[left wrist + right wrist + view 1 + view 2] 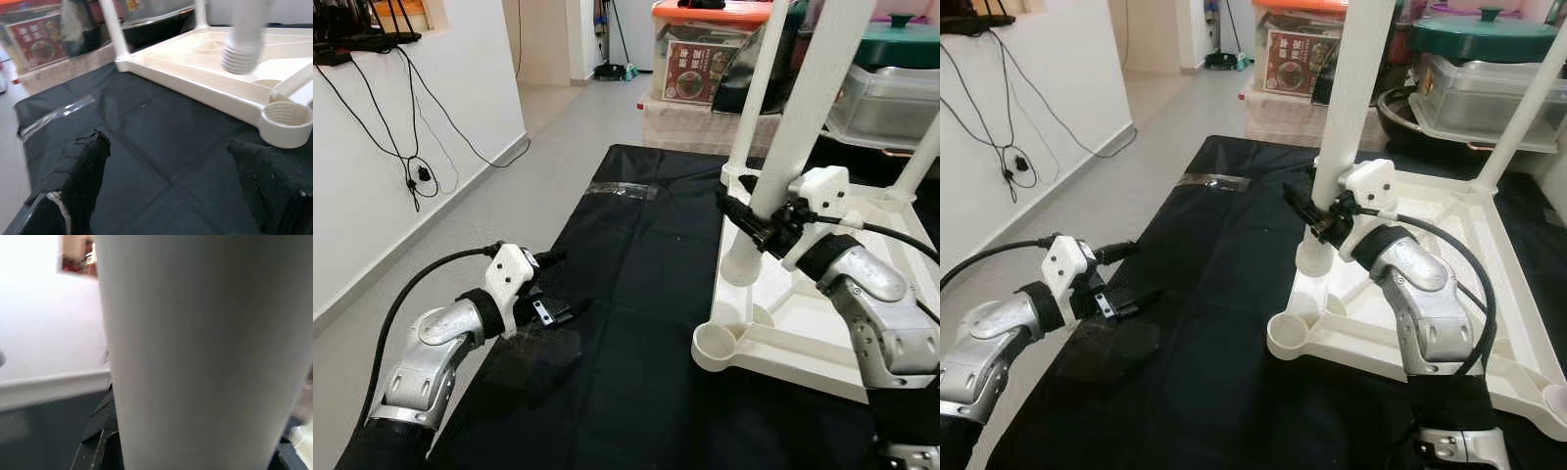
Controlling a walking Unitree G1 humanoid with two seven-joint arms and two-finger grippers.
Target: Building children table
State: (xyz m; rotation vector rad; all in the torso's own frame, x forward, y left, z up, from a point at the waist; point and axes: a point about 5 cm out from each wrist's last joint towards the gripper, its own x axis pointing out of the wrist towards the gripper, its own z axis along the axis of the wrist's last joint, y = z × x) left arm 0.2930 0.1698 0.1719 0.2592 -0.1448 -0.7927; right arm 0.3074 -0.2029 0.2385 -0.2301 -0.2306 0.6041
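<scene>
The white table leg [803, 127] stands tilted over the upturned tabletop [822, 343], its threaded end just above the empty corner socket [718, 345]. The right gripper [766, 223] is clamped low on it (sensible: the plastic tube looks light, stiff, slippery). The left gripper [551, 294], beside the tabletop, holds nothing, fingers apart.

Silver arms, white wrist housings, black cuffs, looping black cables, black jaws

The right end effector [759, 223], at the centre right of the frame, is clamped shut, its silver forearm bent upward. The left end effector [553, 284], lower left, hovers with fingers [83, 166] spread apart.
</scene>
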